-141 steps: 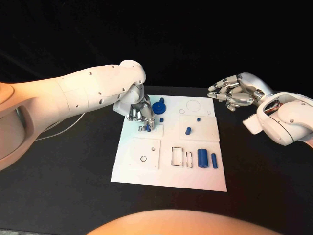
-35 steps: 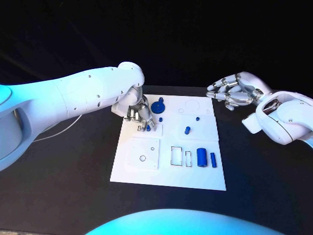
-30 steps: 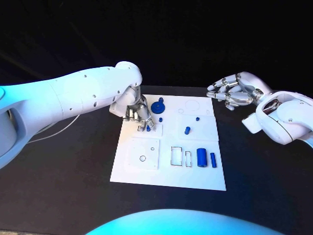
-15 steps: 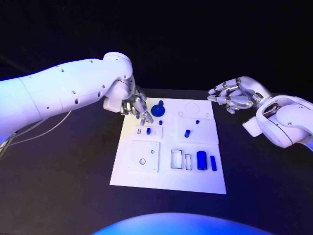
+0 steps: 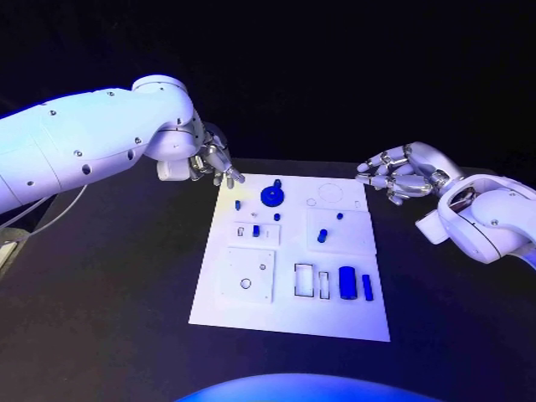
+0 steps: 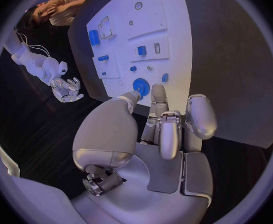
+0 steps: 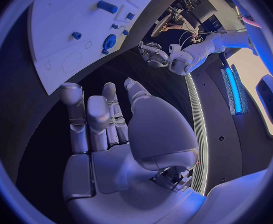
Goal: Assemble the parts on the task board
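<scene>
Head view, progress: you have the task board in the middle of the tabletop with blue parts spread over it. A round blue part stands at the far side, a small block sits in the left middle section, and a wide bar and a thin bar lie at the near right beside two outlined slots that look unfilled. By that, your assembly reads as partly done.
Head view, left robot hand: it hangs just off the board's far left corner, fingers spread, holding nothing.
Head view, right robot hand: it hovers off the far right corner, clear of the board, fingers loosely curled and apart, nothing in it.
Left wrist view: the left robot hand is empty; the round blue part lies just beyond its fingertips, not touched.
Right wrist view: the right robot hand is open and empty, the board well apart beyond its fingers.
</scene>
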